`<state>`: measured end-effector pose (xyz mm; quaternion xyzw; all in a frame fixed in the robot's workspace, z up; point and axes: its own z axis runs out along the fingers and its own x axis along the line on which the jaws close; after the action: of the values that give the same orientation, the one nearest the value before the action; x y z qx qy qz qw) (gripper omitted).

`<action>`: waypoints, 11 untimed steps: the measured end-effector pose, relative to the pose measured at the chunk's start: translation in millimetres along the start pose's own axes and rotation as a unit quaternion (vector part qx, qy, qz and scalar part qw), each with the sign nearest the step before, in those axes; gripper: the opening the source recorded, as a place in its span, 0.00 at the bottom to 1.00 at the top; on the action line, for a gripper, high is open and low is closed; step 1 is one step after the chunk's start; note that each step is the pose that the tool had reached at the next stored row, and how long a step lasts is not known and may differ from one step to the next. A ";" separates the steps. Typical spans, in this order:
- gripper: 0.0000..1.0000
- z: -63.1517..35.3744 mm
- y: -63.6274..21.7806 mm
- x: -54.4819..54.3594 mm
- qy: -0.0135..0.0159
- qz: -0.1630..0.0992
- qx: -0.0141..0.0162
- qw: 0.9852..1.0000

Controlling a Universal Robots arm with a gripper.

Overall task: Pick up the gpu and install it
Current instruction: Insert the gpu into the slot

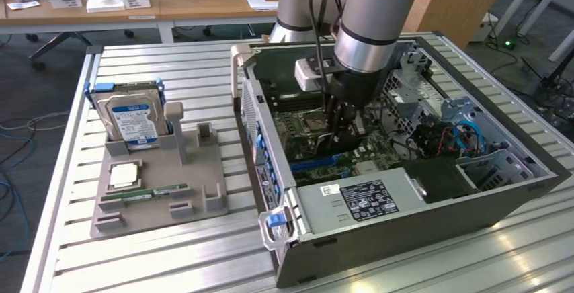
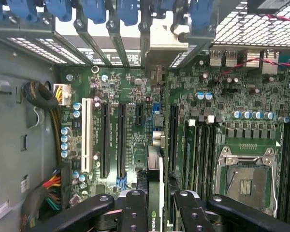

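Tray (image 1: 166, 169) at the exterior view's left carries hard drive (image 1: 130, 118) and memory stick (image 1: 144, 194). Rightward, inside the open PC case (image 1: 502, 182), gripper (image 1: 343, 128) is clamped narrow on the gpu (image 2: 155, 174), card edge-on between the fingers, close over the motherboard (image 2: 135, 92) slots. Pickup done. Seating looks unfinished; can't tell if the edge has entered a slot.

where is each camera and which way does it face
exterior view: off the arm, raised beside the slatted metal table, looking down into the open grey metal computer case; the silver-and-blue arm and black pincer show.
wrist view: on the wrist, facing along the pincer onto the green motherboard; the pincer shows, shut on the thin black gpu card.
shared: pincer, motherboard, case interior.
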<state>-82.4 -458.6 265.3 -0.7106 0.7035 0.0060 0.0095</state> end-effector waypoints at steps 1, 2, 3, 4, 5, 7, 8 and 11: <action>0.26 0.5 0.7 0.0 0.000 0.000 0.000 1.000; 0.26 1.0 1.3 0.0 0.000 0.000 0.000 1.000; 0.26 1.4 1.8 0.0 0.000 0.000 0.000 1.000; 0.26 1.6 1.9 0.0 0.000 0.000 0.000 1.000; 0.26 1.6 1.9 0.0 0.000 0.000 0.000 1.000; 0.26 1.6 1.9 0.0 0.000 0.000 0.000 1.000; 0.26 1.7 1.9 0.0 0.000 0.000 0.000 1.000; 0.26 3.3 2.0 0.0 0.000 0.000 0.000 1.000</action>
<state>-84.4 -458.6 262.0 -0.7106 0.7035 0.0061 0.0096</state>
